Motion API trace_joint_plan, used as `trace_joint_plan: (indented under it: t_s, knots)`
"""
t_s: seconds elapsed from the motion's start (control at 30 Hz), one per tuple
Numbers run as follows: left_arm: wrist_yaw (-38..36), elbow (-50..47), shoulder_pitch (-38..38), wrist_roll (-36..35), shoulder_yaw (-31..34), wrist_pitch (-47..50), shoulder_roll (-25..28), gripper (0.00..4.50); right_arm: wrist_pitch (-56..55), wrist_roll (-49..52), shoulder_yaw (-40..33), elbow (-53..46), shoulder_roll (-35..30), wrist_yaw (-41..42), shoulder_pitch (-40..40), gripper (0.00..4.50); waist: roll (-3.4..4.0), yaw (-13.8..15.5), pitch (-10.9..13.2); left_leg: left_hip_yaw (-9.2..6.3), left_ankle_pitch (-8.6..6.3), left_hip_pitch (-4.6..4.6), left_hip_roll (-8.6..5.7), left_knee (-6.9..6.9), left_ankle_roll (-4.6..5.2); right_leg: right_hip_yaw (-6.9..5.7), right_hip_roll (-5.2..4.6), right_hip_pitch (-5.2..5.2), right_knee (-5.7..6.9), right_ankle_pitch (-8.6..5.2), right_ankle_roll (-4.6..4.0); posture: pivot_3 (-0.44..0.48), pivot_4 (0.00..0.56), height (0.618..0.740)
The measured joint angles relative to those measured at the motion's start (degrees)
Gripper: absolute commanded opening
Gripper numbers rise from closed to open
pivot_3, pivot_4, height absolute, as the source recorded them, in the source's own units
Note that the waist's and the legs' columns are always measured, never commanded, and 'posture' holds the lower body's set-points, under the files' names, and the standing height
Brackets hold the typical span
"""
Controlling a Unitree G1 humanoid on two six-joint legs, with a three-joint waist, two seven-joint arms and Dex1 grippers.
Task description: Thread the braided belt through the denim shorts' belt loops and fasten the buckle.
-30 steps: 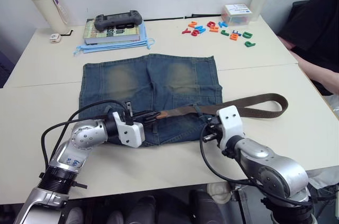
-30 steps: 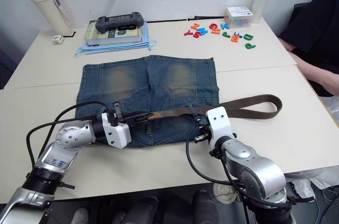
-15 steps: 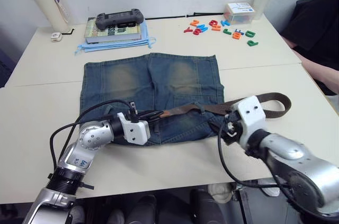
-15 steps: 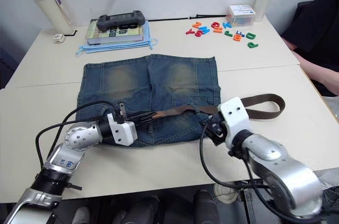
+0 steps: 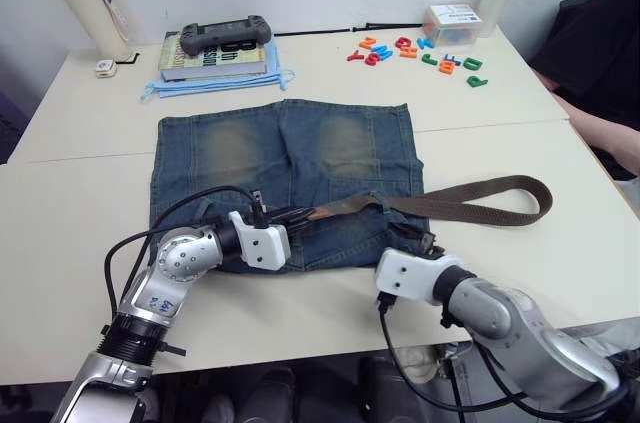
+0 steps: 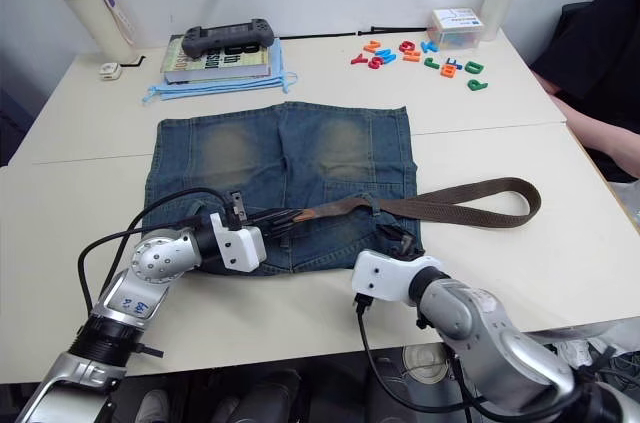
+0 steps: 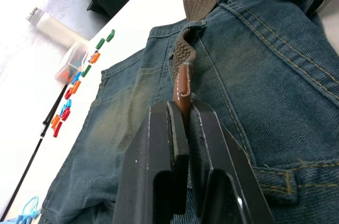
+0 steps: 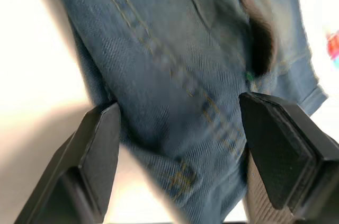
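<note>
Belt tip pinched in my left gripper (image 7: 180, 128), strap running away toward my right

Braided belt (image 5: 470, 205) lies lengthwise along the waistband of the denim shorts (image 5: 285, 158), through one belt loop (image 7: 193, 29) just ahead; left arm nearer. Right gripper (image 8: 185, 150) spread wide over the waistband edge; left wrist view alone shows the pinch

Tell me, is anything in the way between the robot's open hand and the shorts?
Nothing visible is. The right gripper is open at the near edge of the denim shorts, its fingers spread over the waistband. The left gripper is shut on the tan tip of the braided belt, well apart from the right gripper.
</note>
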Motion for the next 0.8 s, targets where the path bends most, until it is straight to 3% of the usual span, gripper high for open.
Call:
trace_joint_plan:
  t_s: [0.07, 0.13, 0.37, 0.53, 0.7, 0.8]
  knots:
    - [0.0, 0.0, 0.0, 0.0, 0.0, 0.2, -0.1, 0.00, -0.9, -4.0, 0.7, 0.9, 1.7, 0.4, 0.7, 3.77, -0.08, 0.0, -0.1, -0.01, 0.00, 0.01, 0.01, -0.01, 0.00, 0.00, 0.01, 0.02, -0.01, 0.00, 0.00, 0.000, 0.150, 0.740]
    - [0.0, 0.0, 0.0, 0.0, 0.0, 0.2, -0.1, 0.00, -1.1, -6.9, 0.5, 1.6, 3.9, 0.4, 2.0, 3.23, -0.16, 0.0, -0.1, -0.01, 0.00, 0.05, 0.01, -0.01, -0.01, 0.00, 0.02, 0.05, 0.00, 0.00, 0.00, 0.000, 0.150, 0.740]
    - [0.0, 0.0, -0.1, 0.1, -0.4, 0.1, -1.0, 0.00, -0.5, -10.0, -2.5, 3.9, 9.0, 2.9, 5.9, 0.12, -0.20, 0.3, -0.1, -0.01, 0.00, 0.07, -0.04, 0.02, 0.00, 0.01, 0.00, 0.10, 0.01, 0.00, 0.00, 0.000, 0.150, 0.740]
    - [0.0, 0.0, -0.1, 0.5, -2.0, -0.5, -1.7, 0.00, 0.6, -10.6, -8.5, 6.2, 8.6, 5.0, 5.6, 0.05, -0.20, 1.3, -0.1, -0.02, 0.00, 0.06, -0.05, 0.03, 0.00, 0.00, 0.00, 0.09, 0.01, 0.00, 0.01, 0.000, 0.150, 0.740]
    - [0.1, 1.6, -2.1, 1.7, -3.2, -0.5, -3.6, 0.00, -6.8, -12.0, -14.3, 12.7, 0.9, 7.3, 3.0, 0.05, -0.10, 1.5, -0.1, -0.01, 0.02, 0.04, -0.15, 0.02, 0.05, -0.02, -0.08, 0.10, -0.02, 0.01, 0.02, 0.000, 0.150, 0.740]
    - [0.7, 2.5, -3.4, 2.7, -4.4, 0.0, -5.6, 0.00, -11.1, -12.5, -15.9, 15.7, 0.1, 8.0, 2.0, 0.05, -0.10, 1.3, 0.0, 0.01, 0.02, 0.03, -0.11, -0.01, 0.04, -0.02, -0.05, 0.07, -0.02, 0.02, 0.03, 0.000, 0.150, 0.740]
